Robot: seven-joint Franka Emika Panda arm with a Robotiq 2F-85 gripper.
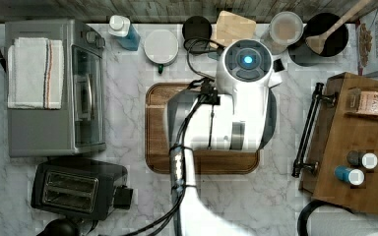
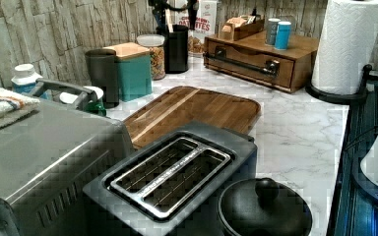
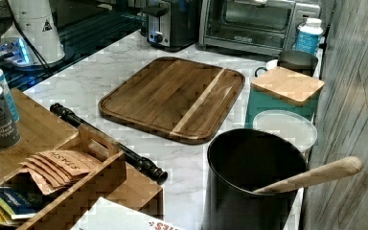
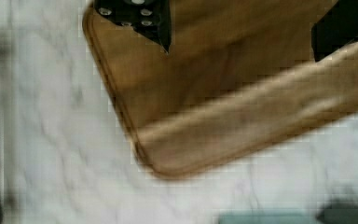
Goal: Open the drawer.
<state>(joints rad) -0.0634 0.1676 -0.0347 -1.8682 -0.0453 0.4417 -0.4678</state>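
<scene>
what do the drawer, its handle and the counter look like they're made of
The drawer looks like medium-brown wood with a matte finish; grain shows on its front and top. Its handle looks like black metal, a slim bar with knobbed ends and a faint sheen, though coated plastic can't be ruled out. The counter looks like polished white marble with grey veins, possibly a laminate imitation.
</scene>
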